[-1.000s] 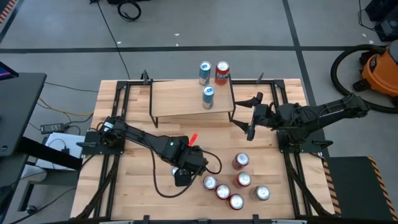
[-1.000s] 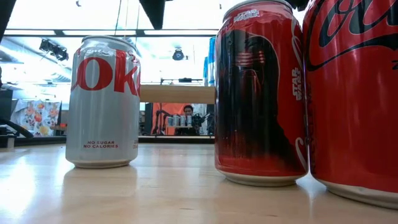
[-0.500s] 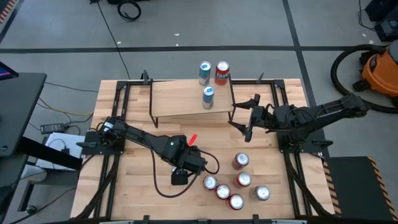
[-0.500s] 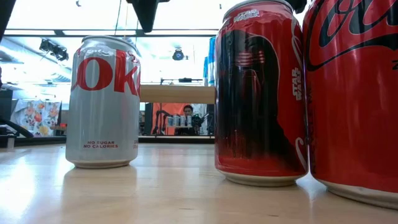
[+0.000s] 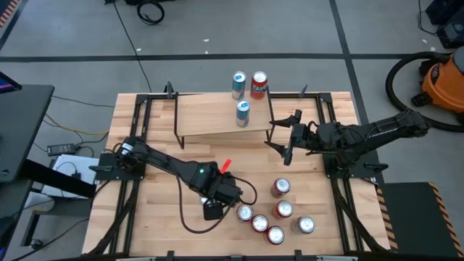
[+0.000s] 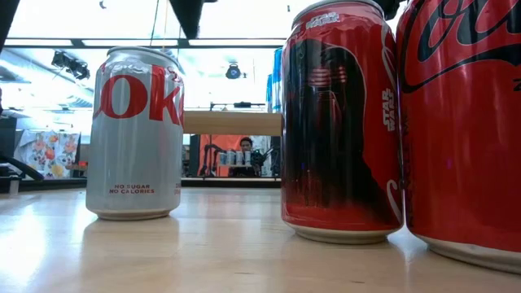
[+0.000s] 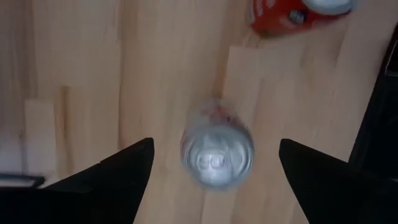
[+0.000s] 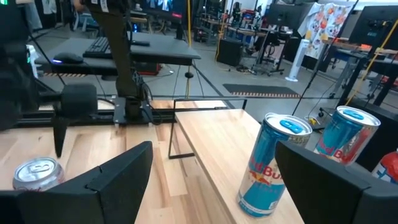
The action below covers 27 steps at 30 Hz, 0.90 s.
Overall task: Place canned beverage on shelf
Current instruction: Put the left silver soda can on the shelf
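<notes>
Several cans stand in a cluster at the table's near right, among them a silver one [image 5: 245, 212] and a red one [image 5: 280, 188]. My left gripper [image 5: 230, 194] is open above a lone silver can [image 7: 216, 155] left of the cluster, its fingers still higher than the can's top. My right gripper [image 5: 284, 138] is open and empty beside the right end of the shelf [image 5: 210, 116]. A blue can [image 5: 243, 113] stands upright on the shelf and also shows in the right wrist view [image 8: 273, 165]. Two more cans [image 5: 249, 85] stand at the shelf's far edge.
The low view shows a silver Coke can [image 6: 134, 134] and two red cans [image 6: 342, 122] [image 6: 464, 122] close up, with the shelf [image 6: 232, 122] behind them. Black frame rails [image 5: 138, 138] run along both table sides. Bare tabletop [image 5: 167, 210] lies at the near left.
My right gripper has barely moved. My left gripper has shifted slightly above the lone silver can left of the cluster. No can has moved.
</notes>
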Tool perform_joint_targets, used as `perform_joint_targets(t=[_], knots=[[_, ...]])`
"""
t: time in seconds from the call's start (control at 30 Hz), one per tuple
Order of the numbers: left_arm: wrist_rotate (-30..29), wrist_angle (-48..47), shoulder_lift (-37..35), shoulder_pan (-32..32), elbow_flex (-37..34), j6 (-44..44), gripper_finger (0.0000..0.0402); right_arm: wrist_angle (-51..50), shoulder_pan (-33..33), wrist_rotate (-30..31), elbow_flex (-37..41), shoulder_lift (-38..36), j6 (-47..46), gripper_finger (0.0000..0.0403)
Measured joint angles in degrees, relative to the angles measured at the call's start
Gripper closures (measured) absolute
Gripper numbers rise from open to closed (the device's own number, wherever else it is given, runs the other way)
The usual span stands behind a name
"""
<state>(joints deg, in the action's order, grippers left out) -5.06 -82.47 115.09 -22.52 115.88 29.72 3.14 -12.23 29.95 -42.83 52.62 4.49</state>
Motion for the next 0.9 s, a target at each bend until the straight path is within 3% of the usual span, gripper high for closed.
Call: perform_joint_targets(t=[0.9], knots=[[0.8, 11.1, 0.4, -2.2, -18.2, -2.2, 0.0044, 0.2, 0.0, -1.2, 0.0, 0.0, -0.6, 0.0053]])
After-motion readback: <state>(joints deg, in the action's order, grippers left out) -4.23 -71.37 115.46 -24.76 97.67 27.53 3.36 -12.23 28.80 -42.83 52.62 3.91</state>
